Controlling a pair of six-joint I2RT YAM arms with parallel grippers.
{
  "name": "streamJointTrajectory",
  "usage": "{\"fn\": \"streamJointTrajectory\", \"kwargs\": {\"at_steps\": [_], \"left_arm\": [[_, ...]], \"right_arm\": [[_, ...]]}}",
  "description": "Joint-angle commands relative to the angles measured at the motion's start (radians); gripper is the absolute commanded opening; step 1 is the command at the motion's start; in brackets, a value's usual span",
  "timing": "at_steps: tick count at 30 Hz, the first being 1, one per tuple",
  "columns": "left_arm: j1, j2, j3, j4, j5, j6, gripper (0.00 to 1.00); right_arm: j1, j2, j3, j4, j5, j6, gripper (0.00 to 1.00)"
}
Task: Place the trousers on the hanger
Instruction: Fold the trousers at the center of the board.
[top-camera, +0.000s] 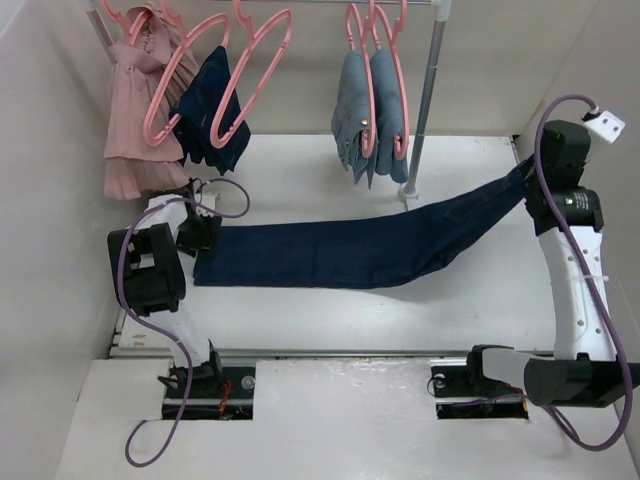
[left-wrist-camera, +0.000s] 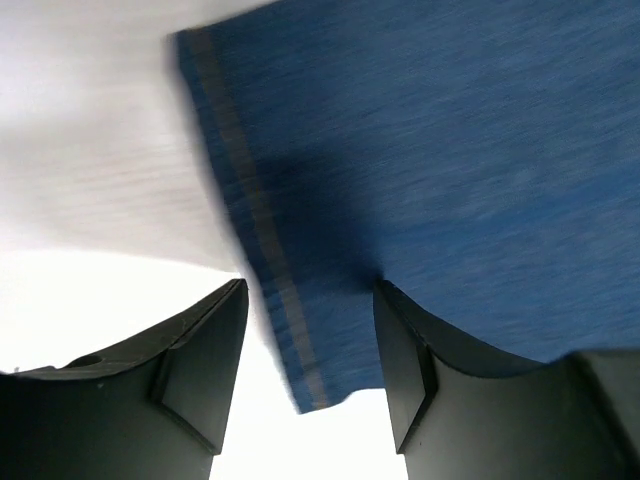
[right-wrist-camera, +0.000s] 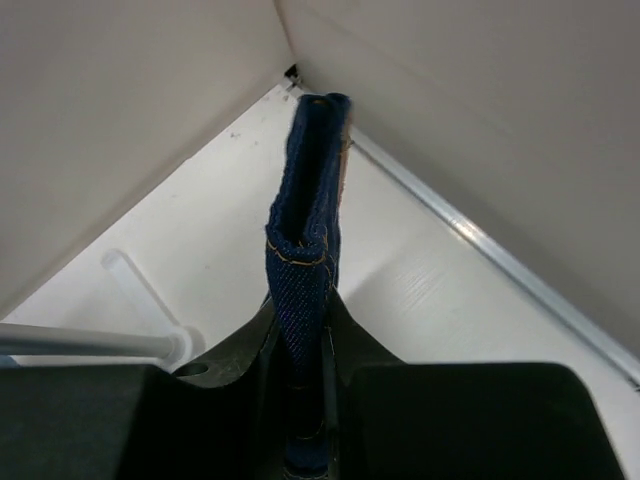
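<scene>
The trousers, dark navy denim, lie stretched across the white table from left to right. My right gripper is shut on their right end and holds it off the table. In the right wrist view a folded denim edge with orange stitching stands up out of the shut right gripper. My left gripper sits at the trousers' left end. There the left gripper is open, with the hem corner lying between its fingers, not pinched. An empty pink hanger hangs on the rail at the back.
The rail also carries a pink garment, a smaller dark navy garment and light-blue jeans, all on pink hangers. The rack's metal pole stands just behind the trousers. Walls close in on the left and right.
</scene>
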Motion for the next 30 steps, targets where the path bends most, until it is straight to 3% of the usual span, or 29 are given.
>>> {"fn": "streamJointTrajectory", "kwargs": {"at_steps": [1, 6, 10, 12, 14, 15, 18, 25, 30], "left_arm": [[-0.038, -0.061, 0.013, -0.041, 0.017, -0.018, 0.50], [-0.059, -0.070, 0.004, -0.050, 0.035, -0.027, 0.50], [-0.090, -0.070, 0.004, -0.050, 0.055, -0.027, 0.50], [-0.104, -0.070, 0.004, -0.061, 0.078, -0.027, 0.50], [-0.133, -0.070, 0.004, -0.070, 0.116, -0.036, 0.50], [-0.147, -0.070, 0.004, -0.070, 0.130, -0.036, 0.50], [-0.193, -0.060, -0.005, -0.079, 0.185, -0.027, 0.50], [-0.236, 0.005, 0.005, -0.070, 0.171, -0.027, 0.53], [-0.236, 0.069, 0.028, -0.061, 0.132, -0.027, 0.53]], "right_arm": [[-0.008, -0.037, 0.157, 0.027, 0.101, -0.152, 0.00], [0.013, -0.042, 0.265, -0.005, 0.089, -0.345, 0.00], [0.220, -0.094, 0.193, 0.060, 0.017, -0.396, 0.00], [0.437, -0.112, 0.075, 0.099, 0.087, -0.396, 0.00], [0.600, -0.125, -0.011, 0.125, 0.228, -0.348, 0.00], [0.738, -0.125, -0.078, 0.136, 0.361, -0.312, 0.00], [0.915, -0.134, -0.131, 0.136, 0.434, -0.136, 0.00], [1.124, -0.132, -0.258, 0.249, 0.506, 0.065, 0.00], [1.124, -0.051, -0.272, 0.272, 0.424, 0.174, 0.00]]}}
